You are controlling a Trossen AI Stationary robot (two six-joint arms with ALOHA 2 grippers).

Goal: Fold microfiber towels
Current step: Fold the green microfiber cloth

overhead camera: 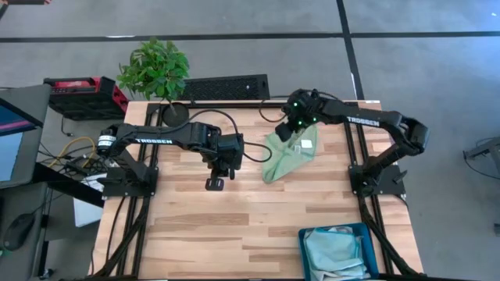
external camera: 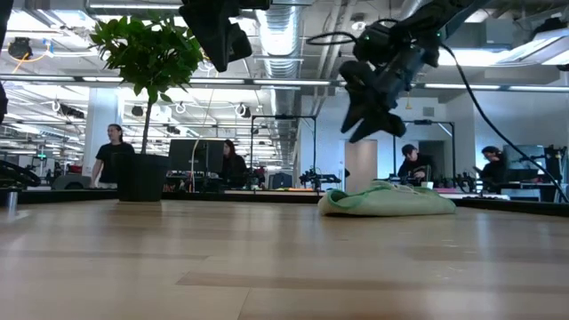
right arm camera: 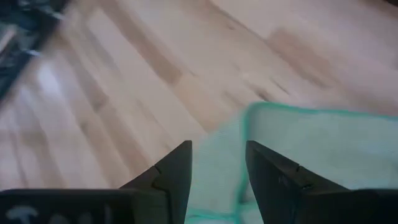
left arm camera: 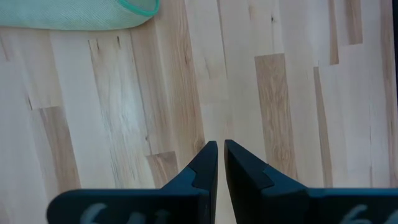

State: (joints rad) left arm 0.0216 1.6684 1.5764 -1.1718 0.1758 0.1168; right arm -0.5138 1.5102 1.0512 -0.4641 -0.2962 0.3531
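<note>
While my arms hang over the table (overhead camera: 234, 234), one potted plant (overhead camera: 155, 70) stands at its far edge. One teal bin (overhead camera: 337, 251) holds towels. One green towel (overhead camera: 287, 158) lies crumpled under my right gripper (overhead camera: 295, 131), open, empty. Left gripper (overhead camera: 215, 183) nearly shut, empty.

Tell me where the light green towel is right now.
In the high view, the light green towel lies loosely folded on the table's far right part, directly under the right gripper, with the left gripper off to its left.
</note>
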